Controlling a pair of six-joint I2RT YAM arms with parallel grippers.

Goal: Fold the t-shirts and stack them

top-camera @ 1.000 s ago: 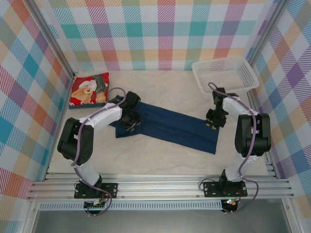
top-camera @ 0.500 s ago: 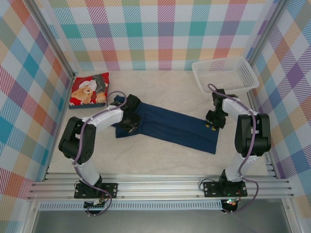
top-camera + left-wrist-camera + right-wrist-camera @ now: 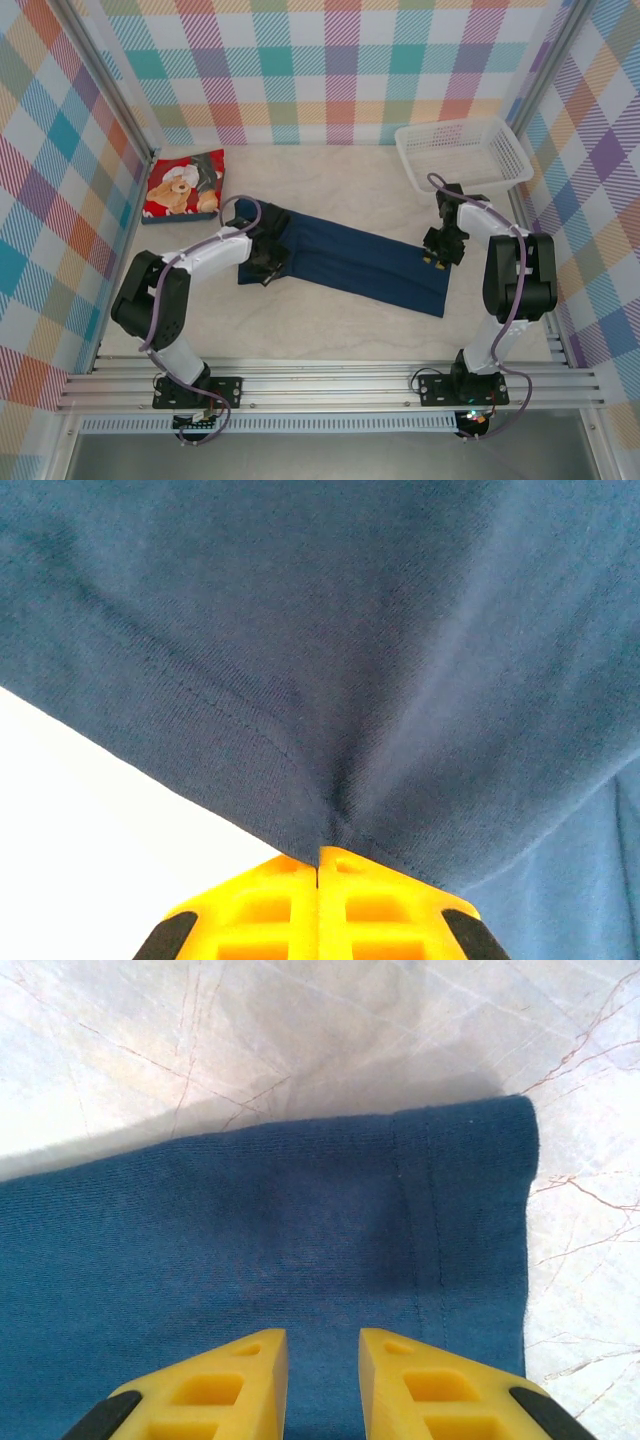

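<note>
The navy t-shirt point(image 3: 360, 265) is pinched by the clenched left gripper point(image 3: 318, 865), its length laid toward the right gripper point(image 3: 322, 1348) (jaws parted, over the far end).

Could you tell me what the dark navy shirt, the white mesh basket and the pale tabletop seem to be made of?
The dark navy shirt looks like soft knit cotton, matte: fine ribbing, stitched hem. The white mesh basket is likely rigid plastic: even lattice walls. The pale tabletop is smooth, marble-look with brown veins, possibly printed laminate.
</note>
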